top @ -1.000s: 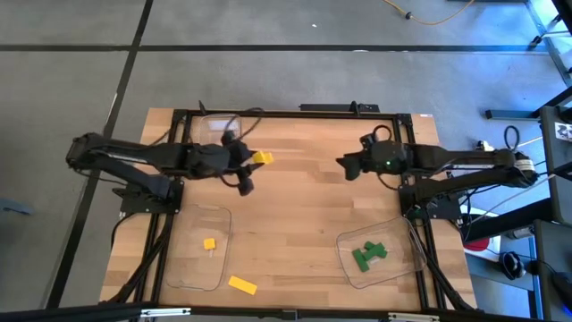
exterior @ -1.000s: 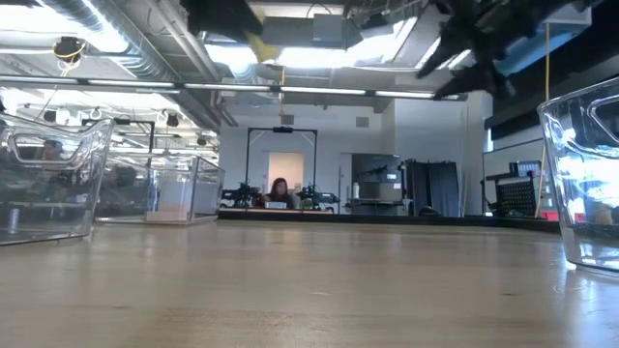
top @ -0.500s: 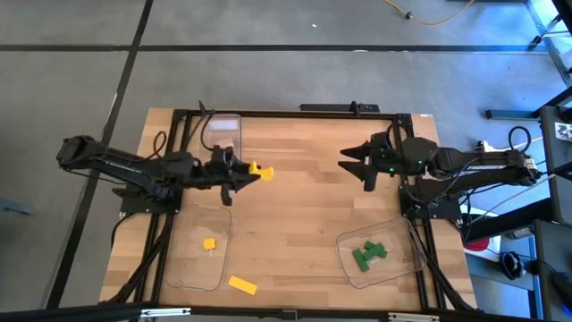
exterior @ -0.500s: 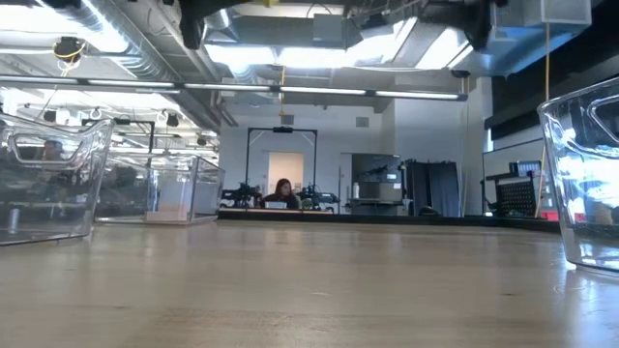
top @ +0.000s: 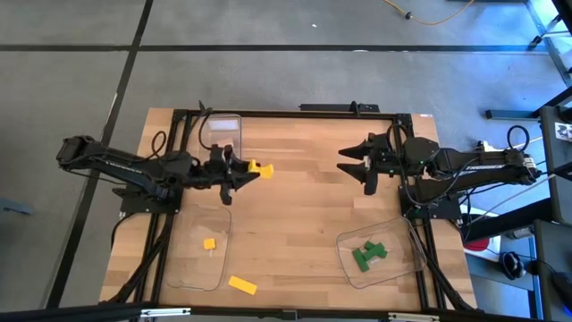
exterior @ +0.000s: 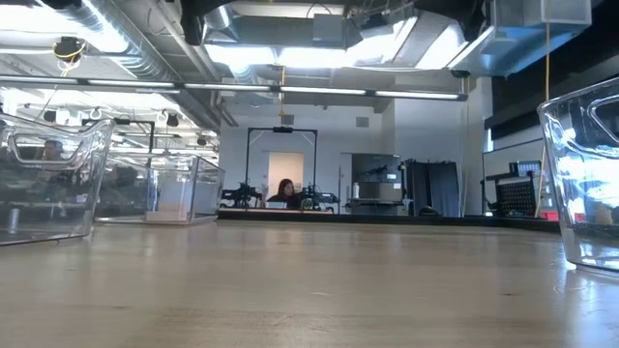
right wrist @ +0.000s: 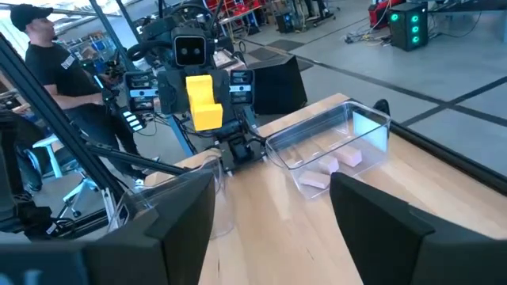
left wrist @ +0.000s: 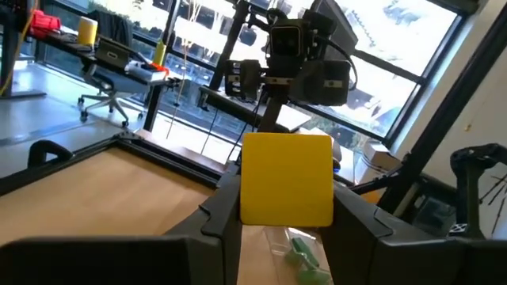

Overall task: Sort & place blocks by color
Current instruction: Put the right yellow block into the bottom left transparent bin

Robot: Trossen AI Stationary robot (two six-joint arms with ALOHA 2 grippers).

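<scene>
You see a table (top: 295, 215) of pale wood planks with visible grain and a low satin sheen. The trays (top: 380, 259) are clear, glossy plastic that catches glare along the rims. The yellow block (left wrist: 286, 179) in the left gripper (left wrist: 279, 207) looks smooth and matt, as do the green blocks (top: 368, 254). Both arms and fingers (right wrist: 388, 229) are matt black.

1 yellow block (top: 259, 168) held aloft, 2 yellow (top: 209, 243) below, green ones (top: 367, 255) trayed.

Bare table (top: 304, 215) middle (3 trays (top: 201, 246) outside)
</scene>
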